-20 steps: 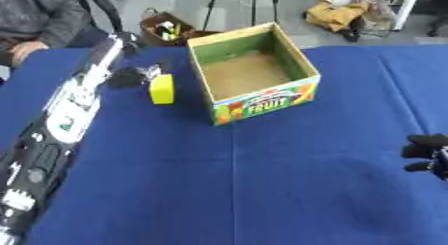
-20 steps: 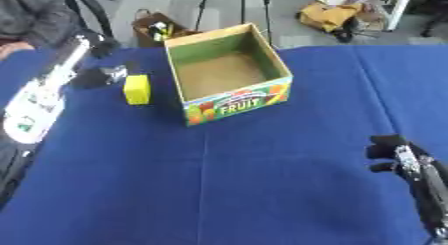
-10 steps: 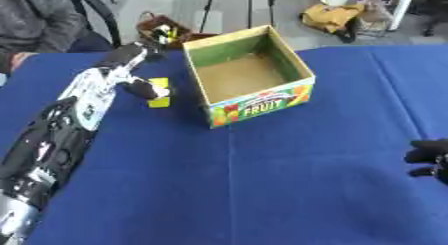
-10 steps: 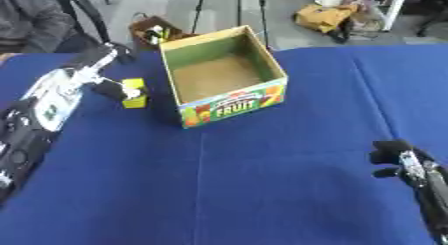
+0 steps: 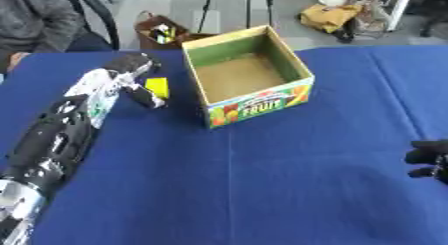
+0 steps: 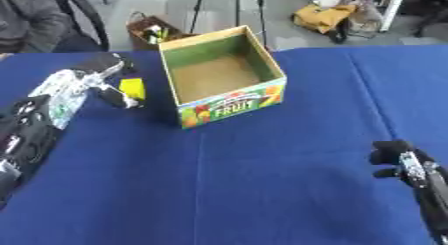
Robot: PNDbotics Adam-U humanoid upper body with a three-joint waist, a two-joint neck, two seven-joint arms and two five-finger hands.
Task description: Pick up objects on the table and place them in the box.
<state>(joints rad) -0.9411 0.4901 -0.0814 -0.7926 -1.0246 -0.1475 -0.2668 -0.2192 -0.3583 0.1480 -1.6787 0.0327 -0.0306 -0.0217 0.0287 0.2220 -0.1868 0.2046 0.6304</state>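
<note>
The left hand (image 5: 138,76) is open beside a yellow block (image 5: 157,86) just left of the open cardboard fruit box (image 5: 248,79). The right hand (image 6: 395,158) hovers open, holding nothing, above the blue-clothed bench (image 5: 262,179).

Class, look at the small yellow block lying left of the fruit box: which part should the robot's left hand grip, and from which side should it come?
Probably the yellow block is best pinched across two opposite side faces, coming from the left. It looks like a small cube standing on the blue table, and the fruit box stands close on its right, leaving the approach from the left free. The left hand already sits beside it; its fingers are blurred.
</note>
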